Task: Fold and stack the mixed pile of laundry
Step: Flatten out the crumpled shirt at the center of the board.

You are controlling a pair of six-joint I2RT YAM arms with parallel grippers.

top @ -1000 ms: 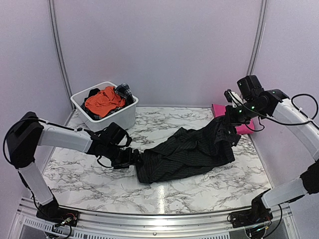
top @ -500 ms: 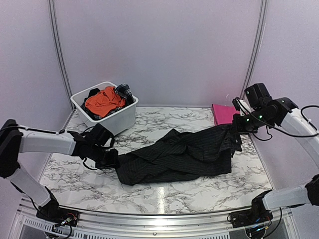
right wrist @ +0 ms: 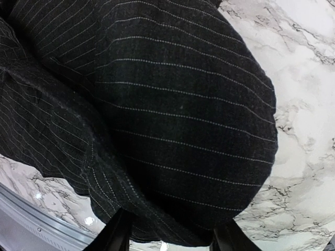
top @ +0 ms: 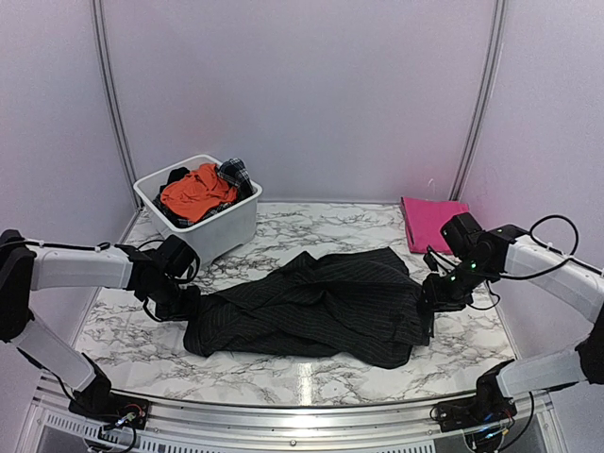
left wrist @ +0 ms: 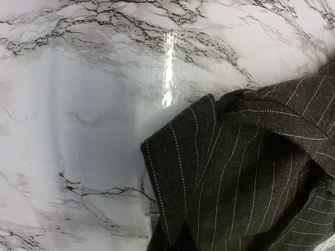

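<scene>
L gripper (top: 184, 300) tips hidden in black pinstriped shirt (top: 311, 307) at 9 o'clock, off-frame in L wrist cam. R wrist cam: shirt cropped at 12 & 9. Dark pieces (top: 176, 178) in tub (top: 236, 225) too small to ID.

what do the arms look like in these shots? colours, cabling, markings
Left arm and right arm: white tubular links, black joints and wrists. Black cables loop off the right one; green lights near its wrist. Right tool has black fingers.
</scene>
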